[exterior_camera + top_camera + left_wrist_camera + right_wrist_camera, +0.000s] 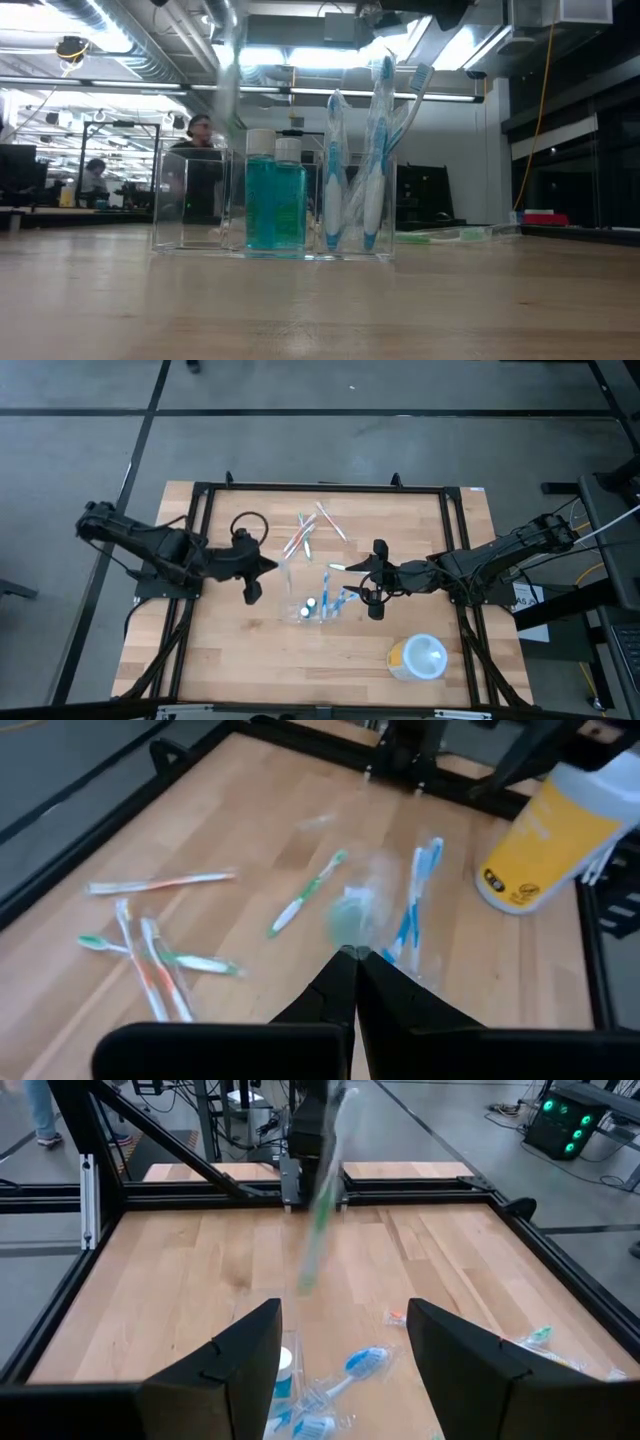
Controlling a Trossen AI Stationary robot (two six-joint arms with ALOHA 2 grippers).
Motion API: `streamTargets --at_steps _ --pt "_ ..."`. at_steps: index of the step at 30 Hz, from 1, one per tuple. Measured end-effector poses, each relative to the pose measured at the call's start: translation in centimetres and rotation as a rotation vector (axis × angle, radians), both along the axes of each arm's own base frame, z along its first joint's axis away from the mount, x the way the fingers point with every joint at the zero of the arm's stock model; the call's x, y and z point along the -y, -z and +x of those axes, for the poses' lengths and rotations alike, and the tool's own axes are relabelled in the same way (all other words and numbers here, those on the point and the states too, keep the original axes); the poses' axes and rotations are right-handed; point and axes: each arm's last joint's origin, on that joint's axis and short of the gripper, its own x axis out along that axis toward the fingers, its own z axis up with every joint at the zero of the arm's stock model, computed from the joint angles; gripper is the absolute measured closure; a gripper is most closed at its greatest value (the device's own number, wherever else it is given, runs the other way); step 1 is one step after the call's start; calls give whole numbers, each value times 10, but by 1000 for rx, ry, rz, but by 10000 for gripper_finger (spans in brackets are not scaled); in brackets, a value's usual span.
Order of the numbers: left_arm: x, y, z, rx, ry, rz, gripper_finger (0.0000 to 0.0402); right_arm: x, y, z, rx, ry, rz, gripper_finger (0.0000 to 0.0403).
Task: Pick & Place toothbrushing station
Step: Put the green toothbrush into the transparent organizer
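Note:
The clear plastic holder (310,598) stands on the table's middle; in the low view (190,205) it holds two teal bottles (275,205) and upright blue toothbrushes (375,150). My left gripper (262,568) is just left of it, shut on a green toothbrush (320,1210) in a clear wrapper that hangs over the holder's left end (230,90). My right gripper (372,575) is open and empty at the holder's right side; its fingers (250,1350) stand wide apart. My left gripper pinches the green toothbrush by its upper end (338,1115) between its two shut fingers (340,990). The fingers come from the table's left, slanting down. The toothbrush hangs nearly upright below them, clear of the table; my own fingers hide the exact place of contact.
Several loose toothbrushes (312,528) lie on the table beyond the holder; they also show in the left wrist view (150,945). A round white and yellow container (418,657) stands at the near right. A black frame (320,487) edges the table. People stand in the room behind (200,160).

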Motion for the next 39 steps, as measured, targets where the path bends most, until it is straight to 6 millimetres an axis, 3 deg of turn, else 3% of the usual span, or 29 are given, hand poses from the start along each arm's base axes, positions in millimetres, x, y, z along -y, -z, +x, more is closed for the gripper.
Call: streamTargets --at_steps 17,27,39 --pt "38 17 16 -13 52 30 399 0 0 0 0 0 0 184" --pt "44 22 18 -18 48 29 400 0 0 0 0 -4 1 184" --pt "57 55 31 -183 33 75 399 0 0 0 -1 -6 8 184"
